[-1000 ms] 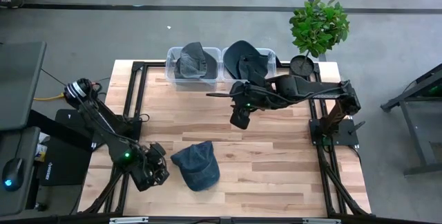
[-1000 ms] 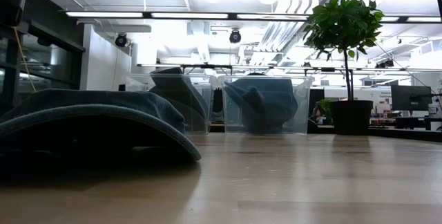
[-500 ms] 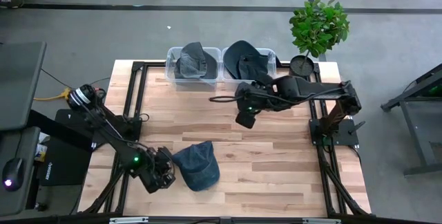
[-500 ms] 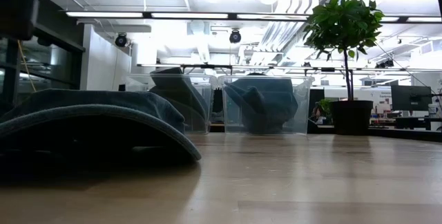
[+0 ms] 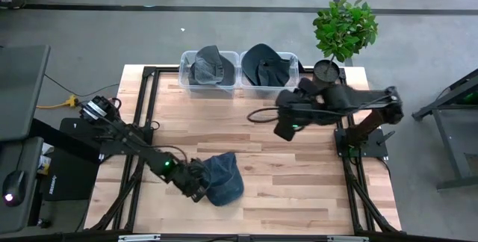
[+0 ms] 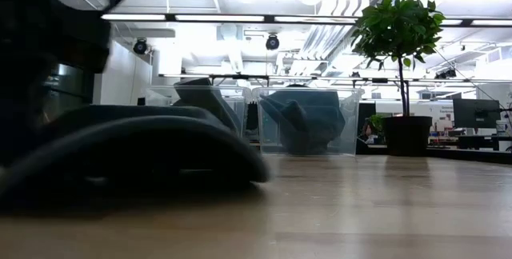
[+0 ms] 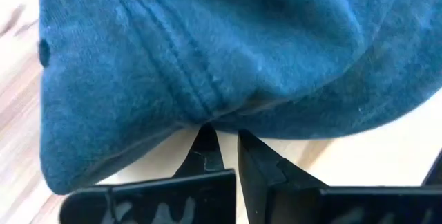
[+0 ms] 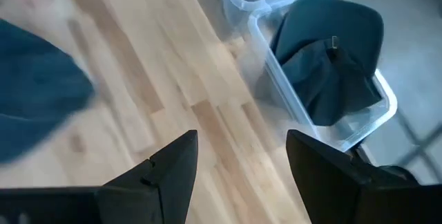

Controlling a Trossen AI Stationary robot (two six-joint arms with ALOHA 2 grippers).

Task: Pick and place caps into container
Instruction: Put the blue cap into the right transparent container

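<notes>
Low view: cap (image 6: 136, 151) blurred, cut off at left edge. Left wrist view: fingertips (image 7: 207, 137) hidden under its edge.

left pincer (image 5: 200, 191): low, fingers pinched together | right pincer (image 5: 284, 128): raised, fingers apart

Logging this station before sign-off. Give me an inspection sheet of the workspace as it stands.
Surface: wooden table, bare boards over most of it.
Job's things: one blue cap on the table near the front edge; two clear bins at the back, left bin with a grey-blue cap, right bin with a dark blue cap.
Clutter: potted plant on the table's back right corner.
Grippers: left gripper at the blue cap's edge, jaws shut on it; right gripper above the table near the right bin, jaws open, empty.
Cables: yellow cable left of the table.
Surroundings: computer mouse.
</notes>
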